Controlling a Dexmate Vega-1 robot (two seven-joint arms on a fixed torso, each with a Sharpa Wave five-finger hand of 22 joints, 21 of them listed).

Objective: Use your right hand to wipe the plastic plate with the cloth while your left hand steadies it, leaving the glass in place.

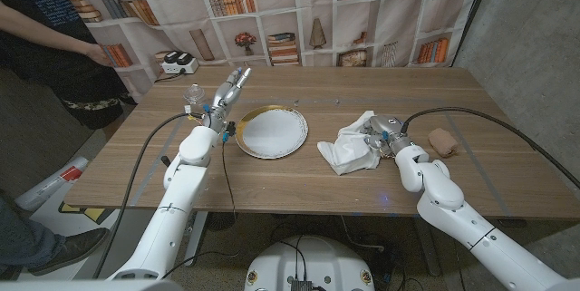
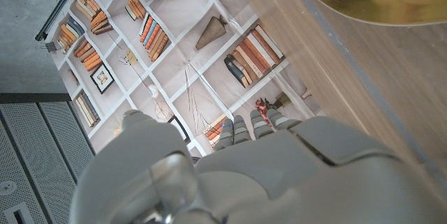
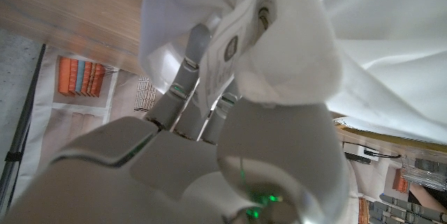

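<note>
Gripping the cloth (image 1: 352,143) beside plate (image 1: 272,132), right robot hand (image 1: 384,137), left robot hand (image 1: 232,90) raised, grip unclear.

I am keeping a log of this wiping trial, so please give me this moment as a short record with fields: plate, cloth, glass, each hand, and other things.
plate: white plastic plate with gold rim, lying on the wooden table, nothing on it
cloth: white cloth, crumpled, to the right of the plate and apart from it
glass: clear glass, upright, behind the plate's left side
left hand: left hand raised beside the plate, fingers extended, holding nothing
right hand: right hand grips the cloth
other: brown object by the right hand; person at far left
</note>
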